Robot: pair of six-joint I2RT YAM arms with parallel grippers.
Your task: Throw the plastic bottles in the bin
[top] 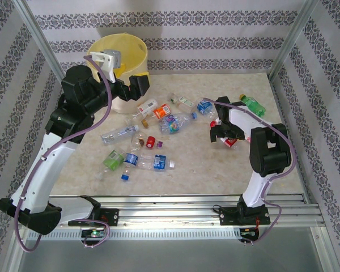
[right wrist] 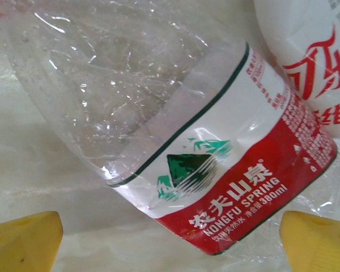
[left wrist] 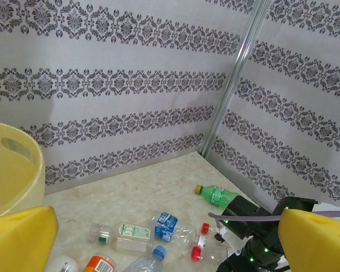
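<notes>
Several plastic bottles (top: 160,161) lie scattered across the middle of the table, and a green one (top: 252,105) lies at the far right. The bin (top: 116,56), cream with a yellow bag, stands at the back left. My left gripper (top: 130,86) hangs open and empty beside the bin's front rim; in its wrist view the bin's wall (left wrist: 11,170) is at the left and the green bottle (left wrist: 221,195) lies beyond. My right gripper (top: 224,136) is low over a clear bottle with a red-and-white label (right wrist: 215,170). That gripper (right wrist: 170,249) is open, its yellow fingertips (right wrist: 22,238) apart on either side of the bottle.
A white bottle with red print (right wrist: 311,56) lies right beside the red-labelled one. Patterned walls and metal frame posts (top: 286,45) close in the table on three sides. A rail (top: 175,212) runs along the near edge by the arm bases.
</notes>
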